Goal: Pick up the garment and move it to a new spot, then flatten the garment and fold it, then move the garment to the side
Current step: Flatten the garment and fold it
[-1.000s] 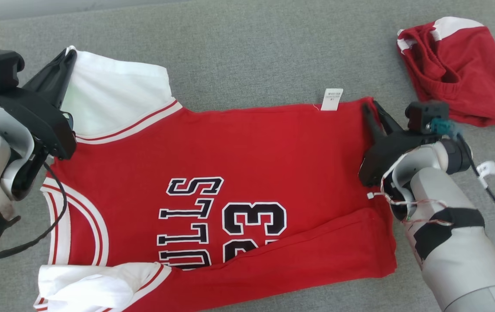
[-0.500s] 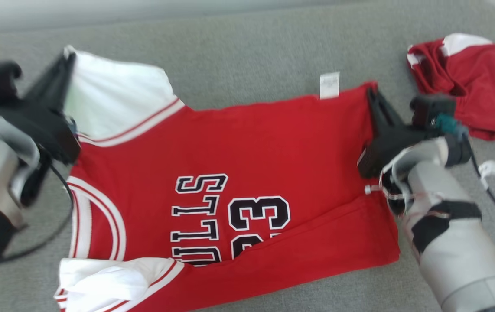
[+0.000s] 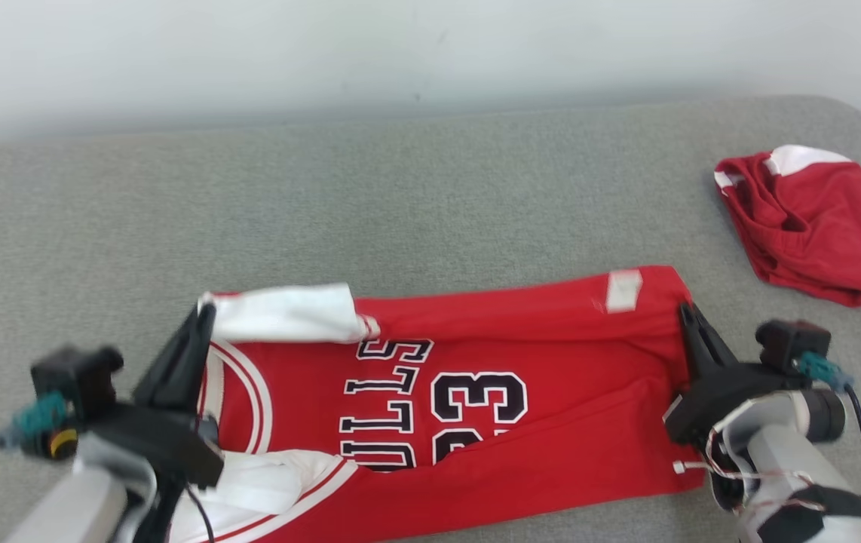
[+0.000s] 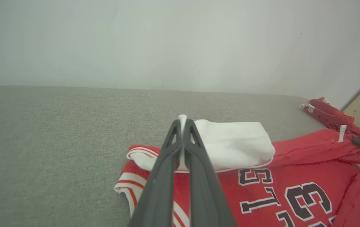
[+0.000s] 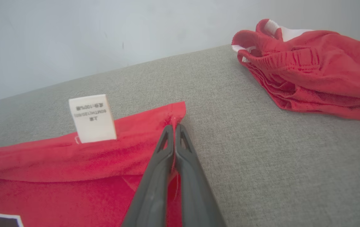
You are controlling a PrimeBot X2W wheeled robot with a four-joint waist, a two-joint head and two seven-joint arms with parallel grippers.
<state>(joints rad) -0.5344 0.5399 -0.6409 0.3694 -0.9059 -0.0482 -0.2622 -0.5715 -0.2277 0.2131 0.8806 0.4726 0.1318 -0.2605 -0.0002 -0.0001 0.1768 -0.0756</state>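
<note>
At the end of the jersey [image 3: 476, 377] farthest from the crumpled red shorts [image 3: 815, 226], the left gripper [image 3: 203, 317] is pinched tight on the edge of the white sleeve [image 3: 287, 313], which stands up off the grey cushion [image 3: 400, 211]. The jersey lies stretched out to the left of the shorts and apart from them, print up, with its far long edge raised and curling over. On that raised edge, toward the shorts, sits the white care label [image 3: 623, 290]. At the corner nearest the shorts, the right gripper [image 3: 685, 311] is clamped on the red hem, fingers closed with cloth between them.

This looks like the fold step, with the far edge held at both ends. The next move calls for both arms to travel together toward the near edge, keeping the cloth taut and level, then lay it down flat before letting go.
</note>
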